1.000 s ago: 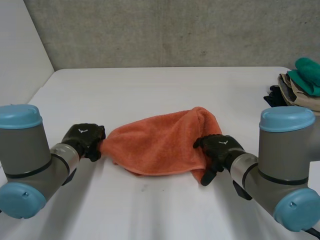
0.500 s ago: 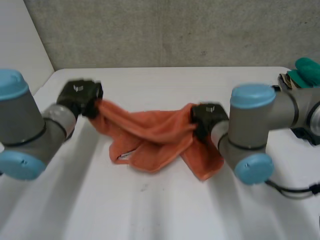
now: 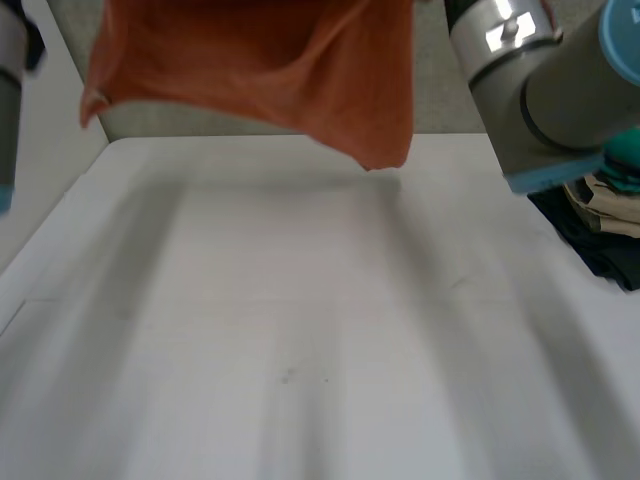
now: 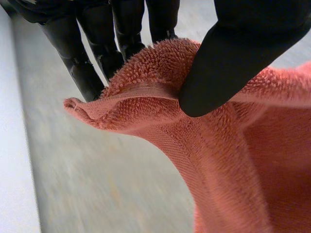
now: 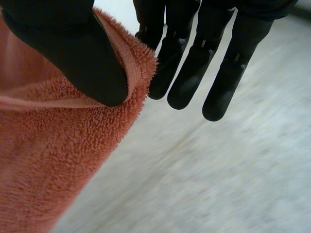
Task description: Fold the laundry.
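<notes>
Head view: an orange towel [image 3: 260, 60] hangs in the air above the table's far edge, well clear of the surface. It is stretched wide between the two arms. Its lower edge sags unevenly, with one point drooping lowest towards the right arm [image 3: 540, 90]. The cloth is soft and matte, with loose folds running down it. The white table [image 3: 300, 350] below is smooth and bare in the middle. A pile [image 3: 600, 215] of folded clothes, dark, beige and green, sits at the table's right edge near the far corner. A sliver of the left arm [image 3: 8, 90] shows at the table's left side. A rough grey wall stands behind.

Left wrist view brings out the towel's looped terry pile and its flat woven hem. The left hand [image 4: 243, 43] pinches the cloth: the thumb presses the pile just beside the hem against the fingers [image 4: 87, 58] behind it. A small hemmed corner pokes out past the grip, and the rest of the towel falls away below the thumb.

Right wrist view has the right hand [image 5: 73, 53] pinching too. Its thumb lies across the hem band and clamps it against the nearest finger. The other fingers [image 5: 228, 77] stand straight and free beside the cloth, touching nothing. The towel bulges thick and fuzzy under the thumb and drops away beneath it.

The wrist views give the grips and the weave up close; the head view gives the whole spread of the cloth and its place over the table.
</notes>
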Available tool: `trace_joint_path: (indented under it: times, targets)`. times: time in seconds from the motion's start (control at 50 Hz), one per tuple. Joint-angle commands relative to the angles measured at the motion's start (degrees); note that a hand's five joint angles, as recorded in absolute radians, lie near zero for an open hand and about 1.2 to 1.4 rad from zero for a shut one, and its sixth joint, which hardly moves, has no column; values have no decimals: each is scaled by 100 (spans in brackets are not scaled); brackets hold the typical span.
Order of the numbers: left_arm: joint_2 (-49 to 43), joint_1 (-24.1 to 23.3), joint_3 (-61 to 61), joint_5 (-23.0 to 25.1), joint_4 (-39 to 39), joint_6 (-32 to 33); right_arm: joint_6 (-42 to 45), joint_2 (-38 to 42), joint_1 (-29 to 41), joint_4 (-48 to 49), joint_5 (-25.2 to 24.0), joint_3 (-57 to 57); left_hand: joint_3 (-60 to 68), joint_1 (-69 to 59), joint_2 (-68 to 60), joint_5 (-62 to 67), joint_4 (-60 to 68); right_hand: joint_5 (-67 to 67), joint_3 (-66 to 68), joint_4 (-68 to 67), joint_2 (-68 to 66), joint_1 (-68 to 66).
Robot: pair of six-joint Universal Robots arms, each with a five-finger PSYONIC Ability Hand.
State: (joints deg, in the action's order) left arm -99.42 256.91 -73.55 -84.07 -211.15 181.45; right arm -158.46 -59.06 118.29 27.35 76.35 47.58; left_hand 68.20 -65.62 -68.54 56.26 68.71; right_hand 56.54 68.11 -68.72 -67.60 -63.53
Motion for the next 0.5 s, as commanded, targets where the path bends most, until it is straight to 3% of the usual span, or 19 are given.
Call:
trace_joint_path:
  times: [0.02, 0.12, 0.26, 0.28, 0.34, 0.36, 0.5]
  targets:
    - [239, 96, -1818, 224, 531, 136, 26, -150, -140, -1196, -709, 1182, 1180, -1438, -1146, 1374, 1129, 1346, 1189, -1128, -1240, -1647]
    - [177, 114, -2960, 277, 469, 364, 402, 113, -175, -1513, -1017, 2157, 1180, -1438, -1146, 1374, 1129, 1346, 1189, -1128, -1240, -1647]
    - [63, 87, -3402, 453, 355, 558, 826, 527, -184, -1548, -737, 2537, 1180, -1438, -1146, 1374, 1129, 1127, 970, -910, -1021, -1428]
    - [72, 70, -3368, 470, 355, 558, 704, 527, -184, -1592, -614, 2537, 1180, -1438, -1146, 1374, 1129, -290, -447, 508, 396, -11]
    - [150, 43, -3280, 479, 381, 540, 370, 466, -175, -1654, -403, 2546, 1180, -1438, -1146, 1374, 1129, -2048, -2205, 2266, 2154, 1747]
    - [247, 8, -3175, 479, 416, 532, 73, 352, -175, -1663, -228, 2563, 1180, -1438, -1146, 1374, 1129, -3236, -3393, 3454, 3342, 2935]
    - [695, -159, -2656, 488, 1013, 488, -1203, -158, -149, -2049, 599, 2835, 1180, -1438, -1146, 1374, 1129, -5316, -5473, 5533, 5422, 5015]
